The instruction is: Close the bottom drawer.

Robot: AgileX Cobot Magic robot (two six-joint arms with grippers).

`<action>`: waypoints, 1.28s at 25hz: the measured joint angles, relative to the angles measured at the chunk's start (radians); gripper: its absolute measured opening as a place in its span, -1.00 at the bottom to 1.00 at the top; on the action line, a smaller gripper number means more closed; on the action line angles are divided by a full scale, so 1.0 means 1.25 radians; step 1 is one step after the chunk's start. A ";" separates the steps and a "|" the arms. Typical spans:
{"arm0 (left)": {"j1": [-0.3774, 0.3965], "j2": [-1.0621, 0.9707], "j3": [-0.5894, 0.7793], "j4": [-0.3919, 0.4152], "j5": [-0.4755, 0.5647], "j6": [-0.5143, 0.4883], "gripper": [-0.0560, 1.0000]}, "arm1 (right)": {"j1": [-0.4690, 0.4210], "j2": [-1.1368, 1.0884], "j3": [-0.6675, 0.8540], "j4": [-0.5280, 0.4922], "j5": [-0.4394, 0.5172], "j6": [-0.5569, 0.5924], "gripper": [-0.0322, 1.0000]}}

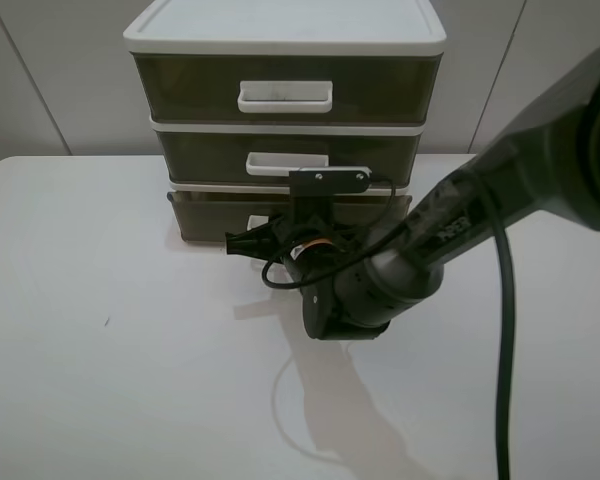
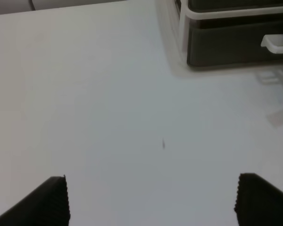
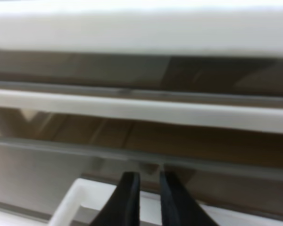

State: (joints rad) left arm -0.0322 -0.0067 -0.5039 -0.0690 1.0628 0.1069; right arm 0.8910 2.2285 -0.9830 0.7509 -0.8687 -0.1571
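Observation:
The bottom drawer [image 1: 205,215] of the white-framed three-drawer unit [image 1: 285,40] is olive-brown and sticks out slightly past the two drawers above. My right gripper [image 1: 280,226] reaches across to its front, mostly hidden under the wrist. In the right wrist view the gripper [image 3: 145,175] is shut, and its black fingertips [image 3: 129,188] rest against the drawer front [image 3: 37,174] just above the white handle [image 3: 80,195]. My left gripper [image 2: 152,178] is open and empty over the bare table, with the drawer [image 2: 226,47] far ahead of it.
The unit stands at the back middle of a white table [image 1: 100,350], against a pale wall. The right arm's black cable [image 1: 502,330] hangs over the table's right side. The middle drawer [image 1: 210,155] and top drawer [image 1: 180,85] sit flush in the frame.

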 joint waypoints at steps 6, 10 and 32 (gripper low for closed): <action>0.000 0.000 0.000 0.000 0.000 0.000 0.47 | -0.011 0.000 -0.008 0.010 0.000 -0.002 -0.90; 0.000 0.000 0.000 0.000 0.000 0.000 0.47 | -0.011 -0.006 -0.007 0.010 0.021 -0.002 -0.90; 0.000 0.000 0.000 0.000 0.000 0.000 0.47 | -0.097 -0.457 0.396 -0.110 0.274 -0.005 0.48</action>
State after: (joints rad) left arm -0.0322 -0.0067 -0.5039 -0.0690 1.0628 0.1069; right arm 0.7698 1.6577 -0.4881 0.6133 -0.5263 -0.1628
